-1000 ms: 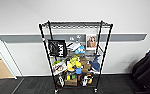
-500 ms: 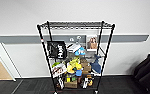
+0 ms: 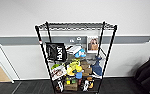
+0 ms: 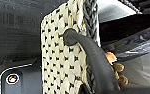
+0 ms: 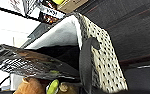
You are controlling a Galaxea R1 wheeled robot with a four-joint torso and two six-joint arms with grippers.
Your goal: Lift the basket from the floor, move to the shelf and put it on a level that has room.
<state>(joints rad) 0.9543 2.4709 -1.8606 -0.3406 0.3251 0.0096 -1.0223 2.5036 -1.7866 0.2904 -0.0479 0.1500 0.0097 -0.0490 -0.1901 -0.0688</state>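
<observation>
My left gripper [image 4: 91,82] is gripping the basket [image 4: 63,62]; the shelf [image 3: 76,57] is looming larger as I'm closing in.

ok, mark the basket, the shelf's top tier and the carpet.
basket [image 4: 63,62], left wrist view, woven side wall.
shelf top tier [image 3: 76,25], head view, middle of the wire grid.
carpet [image 3: 28,87], head view, bare patch left of the shelf.

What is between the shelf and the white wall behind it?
Nothing shows there. In the head view, through the shelf, you see just the white wall and its grey band.
</observation>
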